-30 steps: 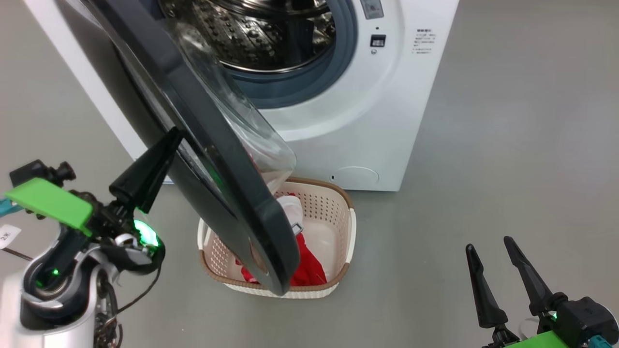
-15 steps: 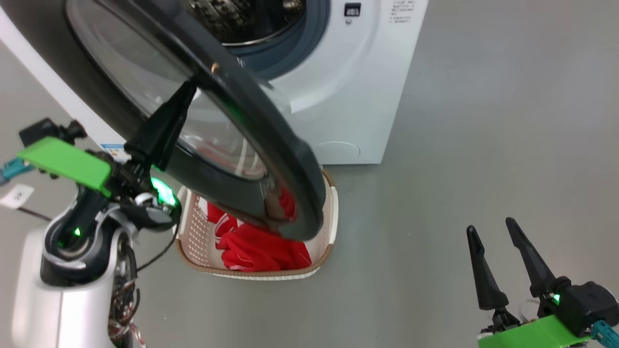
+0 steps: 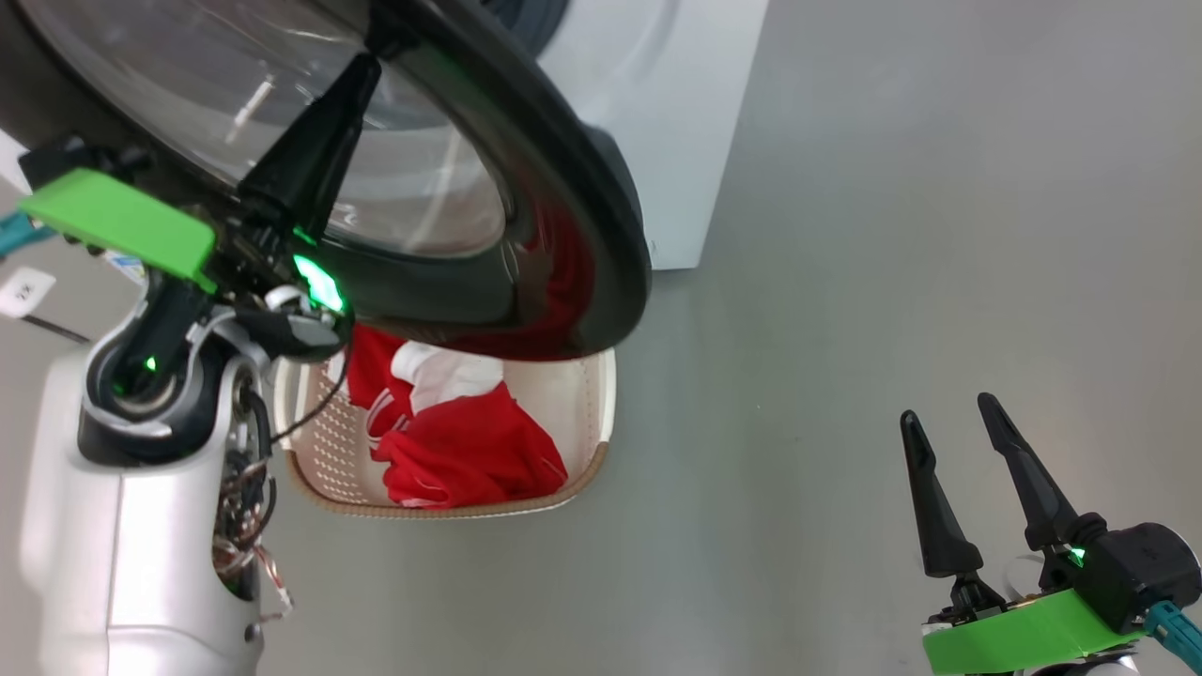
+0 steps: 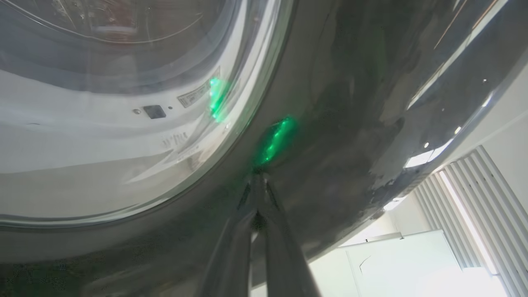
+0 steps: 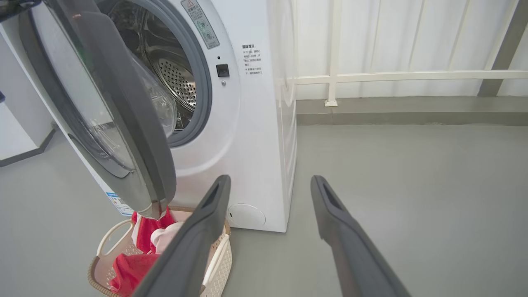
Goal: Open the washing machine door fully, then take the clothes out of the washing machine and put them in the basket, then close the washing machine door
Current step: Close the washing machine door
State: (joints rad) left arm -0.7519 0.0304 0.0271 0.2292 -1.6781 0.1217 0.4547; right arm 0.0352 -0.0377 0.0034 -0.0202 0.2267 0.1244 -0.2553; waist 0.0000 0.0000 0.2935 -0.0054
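Washing machine door [image 3: 601,216], half open above the basket [image 3: 451,512], looks stiff, heavy and glossy-slick, so I'd push on its black rim, where my left gripper [image 3: 364,64] presses with 2 fingers shut; right gripper [image 3: 948,413] gapes empty.

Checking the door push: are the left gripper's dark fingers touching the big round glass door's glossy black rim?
Touching. Left wrist view: the shut left gripper meets the washing machine door at its black rim, no gap.
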